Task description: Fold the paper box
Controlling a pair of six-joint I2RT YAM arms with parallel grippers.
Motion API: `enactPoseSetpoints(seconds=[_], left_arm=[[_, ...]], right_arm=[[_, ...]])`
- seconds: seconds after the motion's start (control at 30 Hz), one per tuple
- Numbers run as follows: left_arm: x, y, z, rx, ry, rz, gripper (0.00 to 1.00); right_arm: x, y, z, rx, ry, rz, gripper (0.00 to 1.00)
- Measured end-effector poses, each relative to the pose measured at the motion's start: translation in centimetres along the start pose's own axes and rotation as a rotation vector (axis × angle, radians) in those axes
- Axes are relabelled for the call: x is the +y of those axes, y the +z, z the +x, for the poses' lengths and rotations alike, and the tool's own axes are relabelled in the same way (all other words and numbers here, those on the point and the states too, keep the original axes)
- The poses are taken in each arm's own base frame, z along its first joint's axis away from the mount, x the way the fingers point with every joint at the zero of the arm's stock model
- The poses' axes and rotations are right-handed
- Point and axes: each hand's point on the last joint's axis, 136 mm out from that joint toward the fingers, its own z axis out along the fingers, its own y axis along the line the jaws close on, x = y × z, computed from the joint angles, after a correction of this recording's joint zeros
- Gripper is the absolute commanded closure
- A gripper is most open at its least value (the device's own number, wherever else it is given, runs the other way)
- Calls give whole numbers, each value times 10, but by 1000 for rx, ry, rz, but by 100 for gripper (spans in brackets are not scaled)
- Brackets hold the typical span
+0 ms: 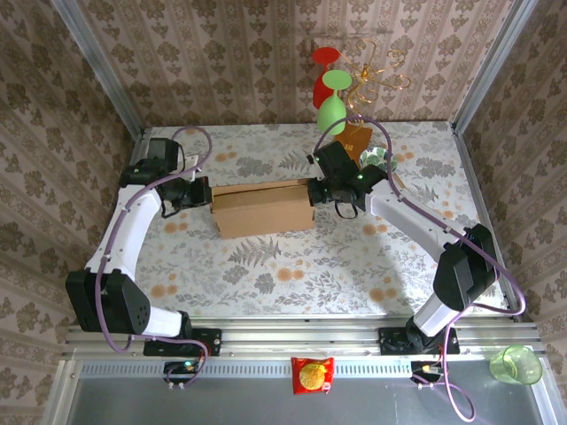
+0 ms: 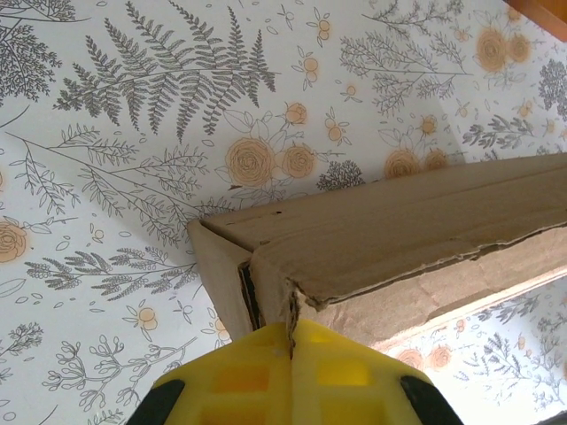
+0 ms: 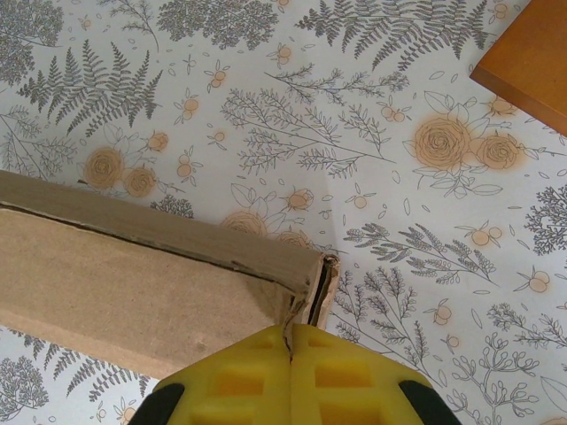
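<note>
Brown paper box (image 1: 263, 208) runs crosswise between the arms, left claw (image 2: 291, 341) clamped on its left end, right claw (image 3: 288, 343) clamped on its right.

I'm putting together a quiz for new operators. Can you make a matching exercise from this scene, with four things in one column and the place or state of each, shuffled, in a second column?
Column one:
1. left gripper
2. right gripper
3. green cup
4. red packet

Column two:
A. sits at the near right corner
B. shut on the right end of the paper box
C. lies at the near edge, in the middle
D. shut on the left end of the paper box

Pairs: 1-D; 2-B; 3-A; 4-C
</note>
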Motion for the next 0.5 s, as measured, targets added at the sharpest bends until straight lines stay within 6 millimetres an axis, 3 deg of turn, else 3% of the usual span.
enactPoseSetpoints(seconds=[0.5], left_arm=[[6,7,5,-163,36,-6,100]], right_arm=[[0,4,0,-23,1,-6,100]])
